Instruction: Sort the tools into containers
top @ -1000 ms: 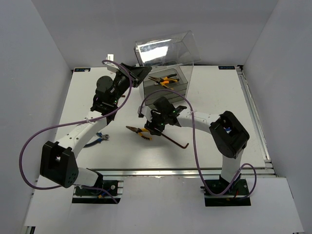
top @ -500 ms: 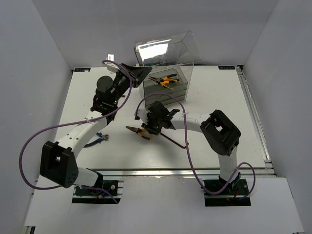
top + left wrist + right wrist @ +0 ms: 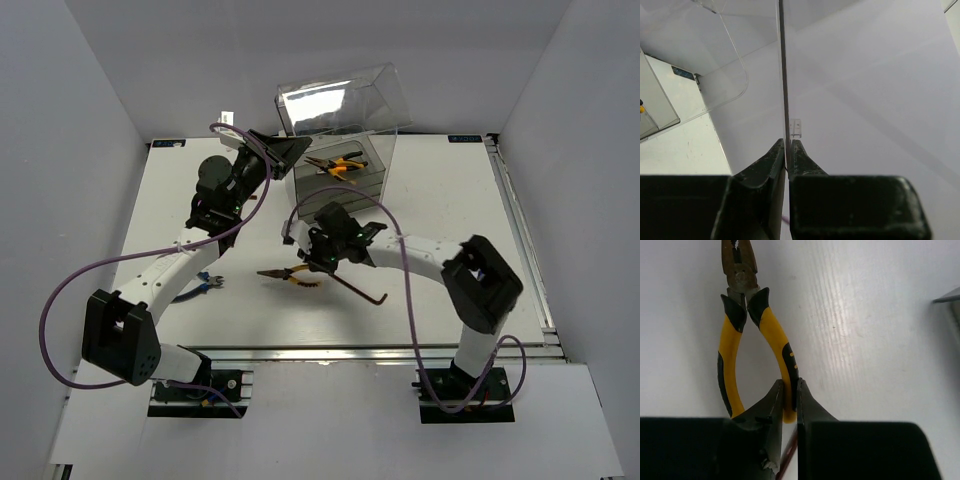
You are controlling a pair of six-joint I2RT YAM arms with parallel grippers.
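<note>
Yellow pliers (image 3: 771, 327) now seemingly in hand (image 3: 790, 390)

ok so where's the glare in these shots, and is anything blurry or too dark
Top external: a white glare patch on the clear lid, the rest evenly lit. Left wrist: faint reflections in that lid, the left gripper nearly black. Right wrist: a bright sheen on the table, the yellow pliers sharp, the right gripper a dark featureless mass.

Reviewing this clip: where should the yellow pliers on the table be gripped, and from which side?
Take the yellow pliers by one handle, at a slant from the right. They lie flat with the handles splayed, so a single handle fits between the jaws; the right gripper pinches there.
</note>
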